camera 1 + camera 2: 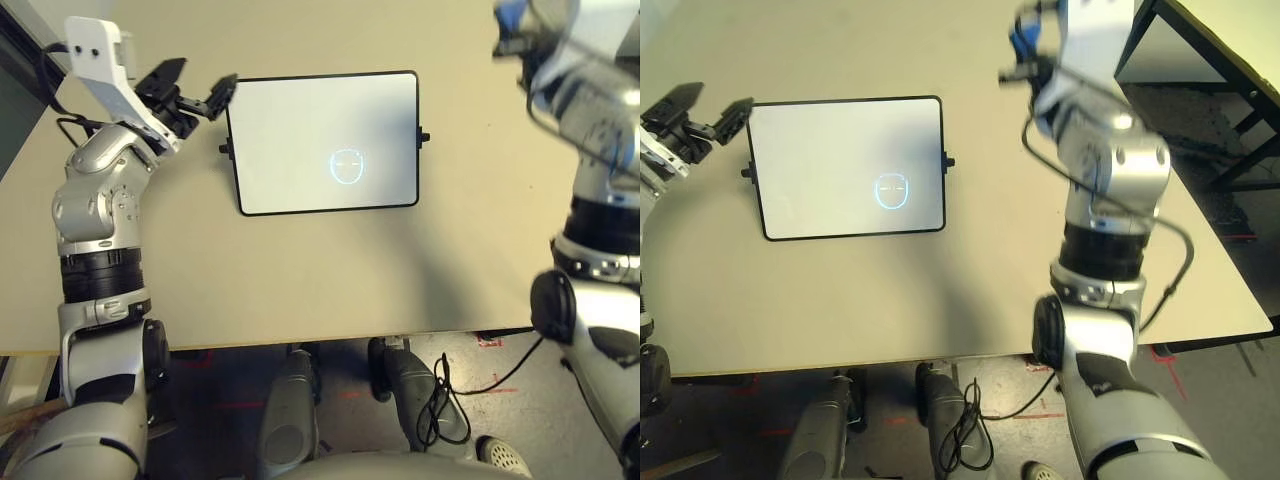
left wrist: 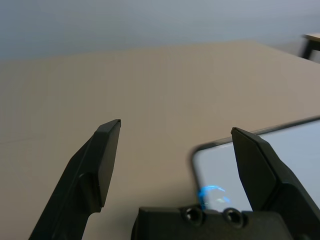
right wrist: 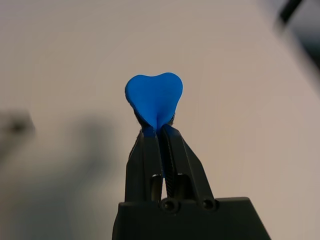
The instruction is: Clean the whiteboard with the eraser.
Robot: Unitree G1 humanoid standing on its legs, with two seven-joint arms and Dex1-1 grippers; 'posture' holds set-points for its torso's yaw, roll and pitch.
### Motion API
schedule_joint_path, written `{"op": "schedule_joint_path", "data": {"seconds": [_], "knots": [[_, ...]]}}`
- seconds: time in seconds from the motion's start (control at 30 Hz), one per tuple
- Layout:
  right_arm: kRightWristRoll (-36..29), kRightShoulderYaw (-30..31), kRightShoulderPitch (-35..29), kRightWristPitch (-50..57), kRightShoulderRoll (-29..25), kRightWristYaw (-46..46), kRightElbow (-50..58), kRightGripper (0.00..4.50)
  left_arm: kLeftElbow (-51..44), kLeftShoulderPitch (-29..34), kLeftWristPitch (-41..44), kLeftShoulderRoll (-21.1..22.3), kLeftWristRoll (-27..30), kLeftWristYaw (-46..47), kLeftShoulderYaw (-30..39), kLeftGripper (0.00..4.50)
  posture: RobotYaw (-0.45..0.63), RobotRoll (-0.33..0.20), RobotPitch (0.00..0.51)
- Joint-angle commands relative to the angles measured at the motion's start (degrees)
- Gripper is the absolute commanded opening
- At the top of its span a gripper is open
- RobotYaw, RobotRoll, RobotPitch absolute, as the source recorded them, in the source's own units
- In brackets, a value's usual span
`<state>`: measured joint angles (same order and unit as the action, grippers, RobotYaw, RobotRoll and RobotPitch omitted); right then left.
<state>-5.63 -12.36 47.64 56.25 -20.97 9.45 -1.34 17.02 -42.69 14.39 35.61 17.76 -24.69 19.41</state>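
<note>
- The table [image 1: 300,290] is a plain tan top, and the whiteboard [image 1: 300,150] lies flat on it, well in from the near edge and toward the far side.
- On the whiteboard, a small bluish round mark [image 1: 347,166] sits a little toward its right half, nearer the middle than any edge; it seems to have short strokes inside, though that is hard to make out.
- Small black knobs stick out from the whiteboard's two short sides, and its thin black frame has rounded corners.
- The left gripper [image 1: 196,87] hangs just off the whiteboard's far left corner, above the table, its two black fingers [image 2: 102,160] spread wide with nothing between them.
- In the left wrist view, that corner of the whiteboard lies just beyond the spread fingers.
- The right gripper [image 3: 156,131] is raised well to the right of the whiteboard and past its far edge, apart from it.
- Its fingers are pressed onto the eraser [image 3: 154,99], pinching the bright blue piece so that it bulges out above the tips in a heart-like shape.
- The eraser is therefore up in the air, well clear of the whiteboard and off the table.
</note>
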Motion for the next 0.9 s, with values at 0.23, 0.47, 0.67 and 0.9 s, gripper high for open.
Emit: {"op": "schedule_joint_path", "data": {"seconds": [0.23, 0.47, 0.67, 0.9], "knots": [[-1.66, 0.59, -4.75, 0.11, 4.18, -0.79, -5.97, 0.00, 12.13, 6.17, -8.23, 1.71, -1.33, 3.58, 4.67, 4.50, 0.02, 0.000, 0.208], [-1.58, 2.09, -4.86, -0.92, 5.26, -0.75, -8.94, 0.00, 11.32, 8.41, -6.57, 1.06, -1.79, 2.75, 2.66, 4.50, 0.04, 0.000, 0.212], [-1.73, 1.15, -4.24, -6.43, 5.31, -0.65, -13.72, 1.25, 11.22, 7.00, -5.92, 0.14, -1.80, 2.50, 0.89, 4.50, 0.04, 0.000, 0.218], [-2.92, -0.10, -3.47, -11.87, 3.17, 1.85, -15.46, 3.59, 11.15, 5.56, -5.65, -0.97, -2.01, 2.30, -0.73, 4.50, 0.03, 0.000, 0.229]]}}
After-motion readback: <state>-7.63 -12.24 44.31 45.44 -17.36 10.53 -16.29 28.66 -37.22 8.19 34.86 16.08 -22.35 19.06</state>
